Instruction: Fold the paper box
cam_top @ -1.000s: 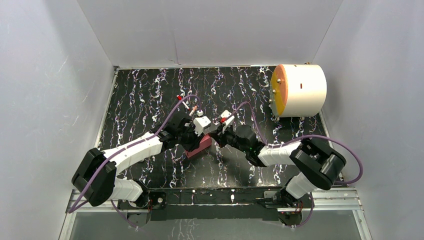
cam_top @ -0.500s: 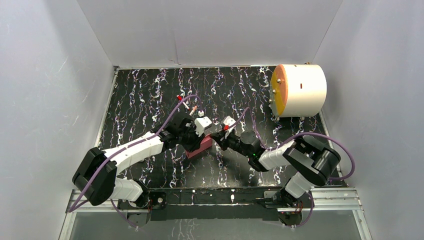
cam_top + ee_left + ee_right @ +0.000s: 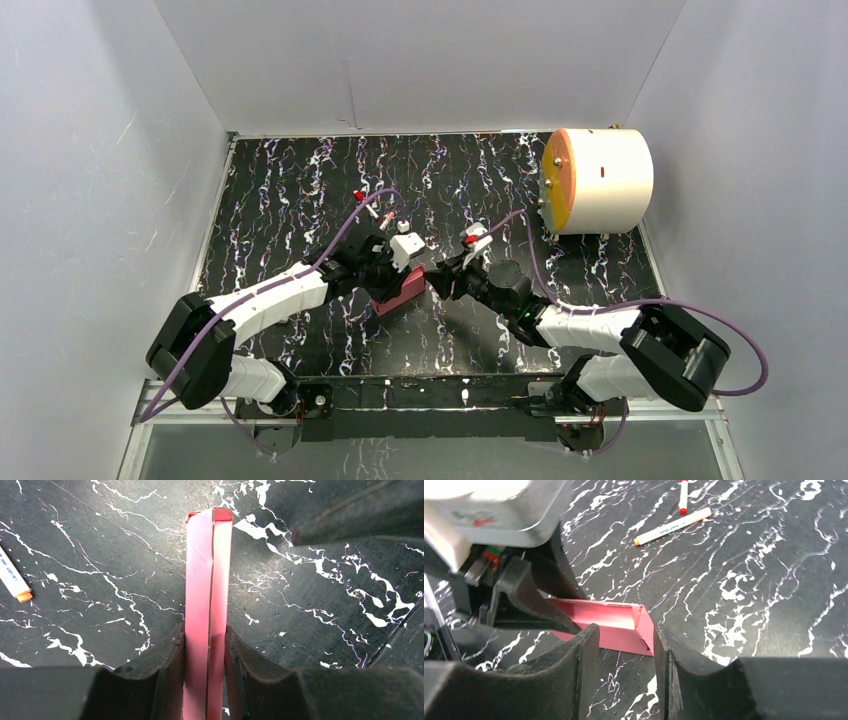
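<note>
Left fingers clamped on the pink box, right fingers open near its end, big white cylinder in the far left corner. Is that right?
Not quite: the top view shows the white cylinder in the far right corner, not the left. The rest holds: left fingers clamped on the paper box, right fingers open near its end.

We count one paper box [image 3: 400, 292]; behind it one orange-tipped pen [image 3: 672, 526] plus one red-tipped pen [image 3: 683, 495], two together; one white cylinder [image 3: 610, 180] off to its right; one left gripper [image 3: 206, 645] and one right gripper [image 3: 624, 632].
</note>
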Tool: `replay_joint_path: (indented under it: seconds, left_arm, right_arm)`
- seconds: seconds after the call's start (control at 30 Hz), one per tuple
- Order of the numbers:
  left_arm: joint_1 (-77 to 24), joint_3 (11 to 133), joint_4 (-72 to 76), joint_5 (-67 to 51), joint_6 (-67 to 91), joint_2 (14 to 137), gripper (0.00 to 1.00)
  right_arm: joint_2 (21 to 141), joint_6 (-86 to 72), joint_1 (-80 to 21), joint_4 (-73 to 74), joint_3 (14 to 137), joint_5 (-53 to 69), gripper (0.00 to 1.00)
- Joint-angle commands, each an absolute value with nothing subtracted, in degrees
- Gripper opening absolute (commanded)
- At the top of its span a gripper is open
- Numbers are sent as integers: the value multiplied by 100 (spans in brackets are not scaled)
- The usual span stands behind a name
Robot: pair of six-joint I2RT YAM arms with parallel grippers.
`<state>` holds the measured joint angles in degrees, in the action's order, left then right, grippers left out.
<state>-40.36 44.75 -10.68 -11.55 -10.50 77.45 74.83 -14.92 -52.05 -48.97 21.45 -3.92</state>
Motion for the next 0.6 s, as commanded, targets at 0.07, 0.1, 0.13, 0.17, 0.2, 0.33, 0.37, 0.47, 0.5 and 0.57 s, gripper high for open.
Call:
replay_joint_path:
  seconds: [0.07, 0.1, 0.13, 0.17, 0.2, 0.33, 0.37, 0.47, 0.5, 0.57]
  left_arm:
    - [-4051, 4518, -1232, -1063, -1150, 7822, 1]
    - [-4052, 4512, -1239, -1071, -1147, 7822, 1]
    - [-4052, 4509, -1239, -1077, -1151, 7822, 1]
    - [-4052, 4517, -1238, -1080, -1158, 7830, 1]
    - [-4052, 4517, -1235, -1081, -1160, 7831, 1]
    - [-4061, 4509, -1239, -1081, -1186, 7824, 1]
    - [-4061, 4509, -1239, -1081, -1194, 7822, 1]
    - [-4065, 4513, -1239, -1068, -1204, 7813, 1]
    - [-4067, 4509, -1239, -1064, -1208, 7809, 1]
    - [-4069, 4509, -1240, -1048, -1213, 7800, 1]
  right_arm:
    - [7209, -2997, -5214, -3952, 2657, -1525, 56]
    - [7238, -3141, -5210, -3882, 2727, -1634, 56]
    - [7279, -3302, -5212, -3793, 2824, -1724, 56]
    - [7336, -3452, -5212, -3701, 2922, -1772, 57]
    - [7398, -3571, -5212, -3632, 3017, -1797, 57]
    - [7741, -3950, -5212, -3333, 3444, -1771, 57]
    - [7831, -3978, -5212, -3274, 3531, -1744, 57]
    - [8111, -4030, -5212, -2895, 3843, -1675, 57]
    - [8195, -4049, -5212, -2793, 3903, -1663, 57]
    - [8322, -4096, -5212, -2730, 3917, -1620, 57]
